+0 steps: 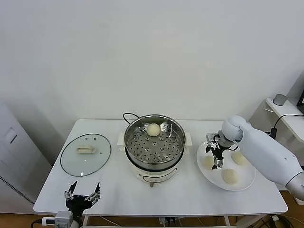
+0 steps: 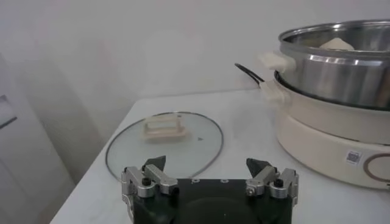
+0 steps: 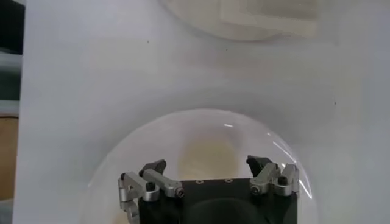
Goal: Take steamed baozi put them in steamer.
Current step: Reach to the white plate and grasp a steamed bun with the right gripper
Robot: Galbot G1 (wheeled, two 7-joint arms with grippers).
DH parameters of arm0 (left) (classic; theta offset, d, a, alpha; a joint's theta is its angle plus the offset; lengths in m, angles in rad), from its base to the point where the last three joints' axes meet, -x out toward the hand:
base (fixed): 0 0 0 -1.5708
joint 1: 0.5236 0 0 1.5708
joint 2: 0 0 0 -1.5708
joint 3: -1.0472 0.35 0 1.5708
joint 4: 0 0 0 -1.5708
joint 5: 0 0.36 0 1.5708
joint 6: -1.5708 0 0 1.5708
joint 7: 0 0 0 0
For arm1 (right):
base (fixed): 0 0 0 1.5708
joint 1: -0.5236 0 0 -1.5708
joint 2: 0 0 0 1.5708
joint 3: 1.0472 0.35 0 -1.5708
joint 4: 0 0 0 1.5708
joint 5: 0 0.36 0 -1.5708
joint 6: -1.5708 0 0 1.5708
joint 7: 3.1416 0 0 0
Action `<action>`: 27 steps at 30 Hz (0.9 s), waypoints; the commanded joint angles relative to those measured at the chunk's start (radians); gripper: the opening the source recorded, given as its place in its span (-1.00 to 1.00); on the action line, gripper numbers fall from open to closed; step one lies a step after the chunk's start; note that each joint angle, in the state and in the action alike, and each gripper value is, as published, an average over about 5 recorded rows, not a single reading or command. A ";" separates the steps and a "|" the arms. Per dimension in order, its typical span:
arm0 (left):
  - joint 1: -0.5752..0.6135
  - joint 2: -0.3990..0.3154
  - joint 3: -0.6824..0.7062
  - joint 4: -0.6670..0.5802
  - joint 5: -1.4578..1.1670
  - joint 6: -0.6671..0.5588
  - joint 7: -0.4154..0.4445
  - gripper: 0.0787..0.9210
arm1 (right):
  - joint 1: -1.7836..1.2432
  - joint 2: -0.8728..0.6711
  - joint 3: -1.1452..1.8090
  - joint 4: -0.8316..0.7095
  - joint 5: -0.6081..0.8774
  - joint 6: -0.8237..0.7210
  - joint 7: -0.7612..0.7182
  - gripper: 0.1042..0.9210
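Right claw (image 1: 214,155) hangs released over a plate (image 1: 216,180) bun (image 1: 208,161) — dome up; left claw (image 1: 82,194) released, parked at the table (image 1: 114,190) edge.

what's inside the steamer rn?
One baozi sits inside the steamer, at the far side of its perforated bottom; the rest is bare. Below the perforated bottom, nothing can be seen.
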 commanded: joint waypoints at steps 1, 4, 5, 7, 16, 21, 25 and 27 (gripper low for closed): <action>-0.003 0.006 0.000 0.007 0.000 0.001 0.001 0.77 | -0.021 0.029 0.019 -0.046 -0.038 0.018 0.018 0.76; -0.003 0.005 0.000 0.009 0.000 0.000 0.001 0.77 | -0.022 0.037 0.027 -0.060 -0.042 0.017 0.024 0.76; -0.003 0.005 0.000 0.009 0.000 0.000 0.001 0.77 | -0.022 0.038 0.027 -0.063 -0.043 0.017 0.025 0.76; -0.003 0.005 -0.001 0.010 0.000 0.000 0.001 0.77 | -0.023 0.041 0.028 -0.067 -0.044 0.016 0.028 0.76; -0.004 0.004 0.000 0.015 0.001 0.000 0.001 0.77 | -0.033 0.049 0.033 -0.076 -0.045 0.014 0.031 0.76; -0.006 0.004 0.000 0.016 0.001 0.000 0.001 0.77 | -0.033 0.050 0.036 -0.078 -0.040 0.005 0.034 0.76; -0.007 0.004 0.000 0.017 0.001 0.000 0.001 0.77 | -0.033 0.048 0.037 -0.078 -0.037 0.000 0.032 0.67; -0.007 0.004 0.000 0.018 0.001 0.000 0.000 0.77 | -0.033 0.047 0.038 -0.076 -0.035 -0.002 0.032 0.54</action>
